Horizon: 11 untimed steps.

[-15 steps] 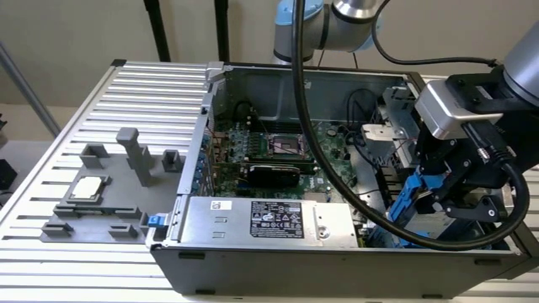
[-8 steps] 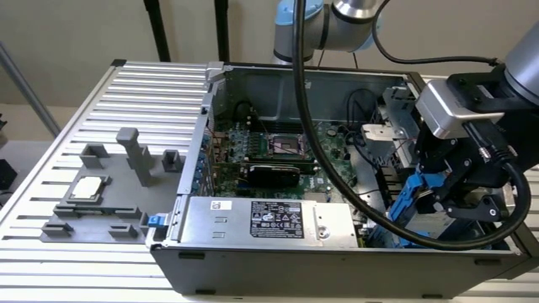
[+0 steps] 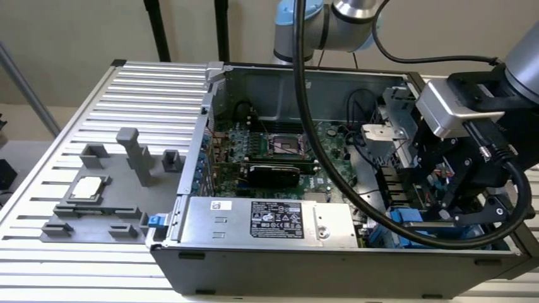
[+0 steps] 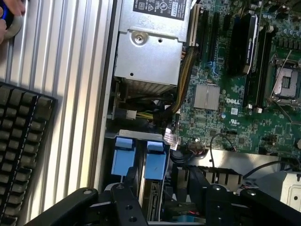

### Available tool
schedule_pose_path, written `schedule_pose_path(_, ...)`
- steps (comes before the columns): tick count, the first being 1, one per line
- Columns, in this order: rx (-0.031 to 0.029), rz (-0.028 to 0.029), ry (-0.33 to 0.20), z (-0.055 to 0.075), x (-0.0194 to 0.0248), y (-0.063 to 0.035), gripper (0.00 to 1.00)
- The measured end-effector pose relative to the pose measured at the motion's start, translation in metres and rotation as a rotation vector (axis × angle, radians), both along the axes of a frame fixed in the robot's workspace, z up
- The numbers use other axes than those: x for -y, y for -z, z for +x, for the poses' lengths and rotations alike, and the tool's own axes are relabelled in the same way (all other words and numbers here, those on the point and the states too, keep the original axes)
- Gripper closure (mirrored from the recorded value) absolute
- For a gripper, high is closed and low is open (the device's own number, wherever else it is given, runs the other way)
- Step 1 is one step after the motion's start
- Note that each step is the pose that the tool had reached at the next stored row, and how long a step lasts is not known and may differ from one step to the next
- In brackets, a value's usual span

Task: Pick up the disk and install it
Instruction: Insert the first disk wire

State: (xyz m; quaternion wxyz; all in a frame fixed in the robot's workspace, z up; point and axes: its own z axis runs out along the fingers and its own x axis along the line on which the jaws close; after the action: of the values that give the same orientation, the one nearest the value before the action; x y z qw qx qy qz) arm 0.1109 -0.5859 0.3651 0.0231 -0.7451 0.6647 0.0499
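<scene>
We are thinking this is the install step; the gripper [image 4: 164,200] is hanging inside the computer case [image 3: 337,265], close by the disk [image 4: 154,181] standing in its slot beside a blue holder [image 4: 124,157]; we cannot tell if it is gripping; the tight slot is asking for a straight, gentle push; cables [image 4: 181,89] are crowding near; the case is sitting on a ribbed metal table [image 3: 135,88]

Grey arm [image 3: 358,16] arching from the back, wrist [image 3: 467,104] angled down, black tool [image 3: 461,202] low at the exterior view's right
</scene>
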Motion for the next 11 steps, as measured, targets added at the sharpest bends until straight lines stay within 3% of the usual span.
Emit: schedule_pose_path(11, 0.0000, 0.0002, 0.000, 0.0039, 0.0000, -0.0087, 0.00)
